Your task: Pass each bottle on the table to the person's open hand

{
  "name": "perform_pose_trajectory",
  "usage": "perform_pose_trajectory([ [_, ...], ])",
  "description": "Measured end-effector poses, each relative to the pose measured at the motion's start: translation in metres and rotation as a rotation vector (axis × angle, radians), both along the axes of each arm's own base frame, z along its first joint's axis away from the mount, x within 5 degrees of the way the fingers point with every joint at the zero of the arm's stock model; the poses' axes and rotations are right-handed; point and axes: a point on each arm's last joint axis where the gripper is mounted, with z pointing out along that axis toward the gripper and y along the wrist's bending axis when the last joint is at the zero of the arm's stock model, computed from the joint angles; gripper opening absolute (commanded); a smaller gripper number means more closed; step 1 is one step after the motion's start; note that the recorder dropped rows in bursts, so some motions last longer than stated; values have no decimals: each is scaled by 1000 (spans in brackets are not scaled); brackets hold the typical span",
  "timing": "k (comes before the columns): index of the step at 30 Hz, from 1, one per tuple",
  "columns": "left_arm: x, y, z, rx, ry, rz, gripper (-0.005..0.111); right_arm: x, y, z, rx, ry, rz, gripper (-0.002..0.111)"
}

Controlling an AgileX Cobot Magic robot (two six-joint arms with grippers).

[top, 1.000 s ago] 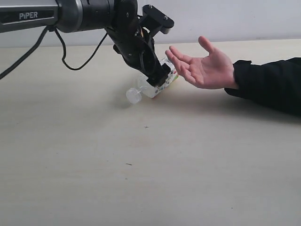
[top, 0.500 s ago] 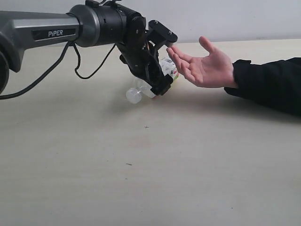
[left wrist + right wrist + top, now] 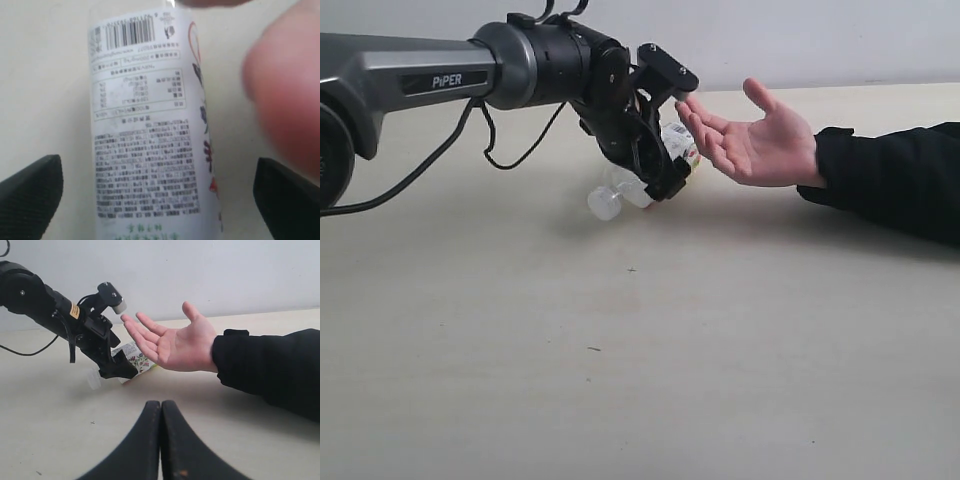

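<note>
Close before us, our right pincer (image 3: 160, 405) shows its two black fingers pressed together, with nothing between them. Beyond it, across the pale bench (image 3: 250, 440), a bare hand (image 3: 175, 347) is held palm up with fingers spread, reaching out of a black sleeve (image 3: 270, 365). Just beside its fingertips the left pincer (image 3: 122, 337) stands with its fingers wide apart, one on either side of a small bottle (image 3: 135, 357) with a flowered label. The bottle lies tilted, its pale cap pointing away from the hand. A plain white wall (image 3: 225, 270) stands behind.

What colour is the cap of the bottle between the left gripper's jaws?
White. The cap of the bottle shows best in the exterior view.
</note>
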Motion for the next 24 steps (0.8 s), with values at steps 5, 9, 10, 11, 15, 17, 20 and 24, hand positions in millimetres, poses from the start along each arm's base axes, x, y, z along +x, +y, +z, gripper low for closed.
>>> perform_pose_trajectory([
  [5,1,1,-12,33,6,-20,99,0,0,0,0,0,0,0],
  [9,2,2,-12,57,-14,-50,99,0,0,0,0,0,0,0],
  [10,2,2,-12,60,-15,-54,99,0,0,0,0,0,0,0],
  [11,3,2,-12,59,-17,-54,99,0,0,0,0,0,0,0],
  [15,3,2,-11,55,-27,-58,99,0,0,0,0,0,0,0],
  [17,4,1,-11,53,-31,-58,99,0,0,0,0,0,0,0],
  [20,4,1,-11,50,-35,-59,99,0,0,0,0,0,0,0],
  [24,4,1,-11,49,-37,-59,99,0,0,0,0,0,0,0],
])
